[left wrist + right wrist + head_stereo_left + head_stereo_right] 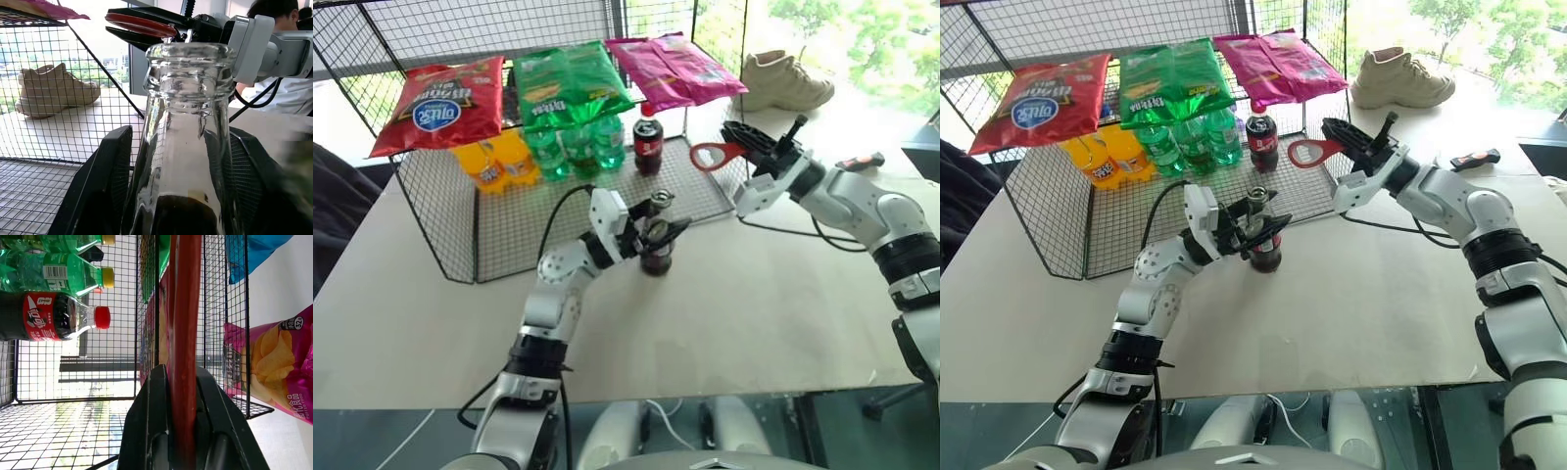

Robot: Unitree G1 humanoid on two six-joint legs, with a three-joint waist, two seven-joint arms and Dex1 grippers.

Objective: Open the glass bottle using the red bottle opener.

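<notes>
The left gripper [651,235] is clamped around the glass bottle [656,250], which stands upright on the white table [754,304] just in front of the wire rack [509,211]. The bottle's mouth [190,61] is bare, with no cap on it. Farther back and to the right, the right gripper [744,147] is closed on the handle of the red opener [715,155], held in the air with its loop head pointing toward the rack. Behind, a cola bottle [648,139] and green bottles [576,147] stand in the rack under chip bags [563,86]. A beige shoe [788,80] lies beyond.
</notes>
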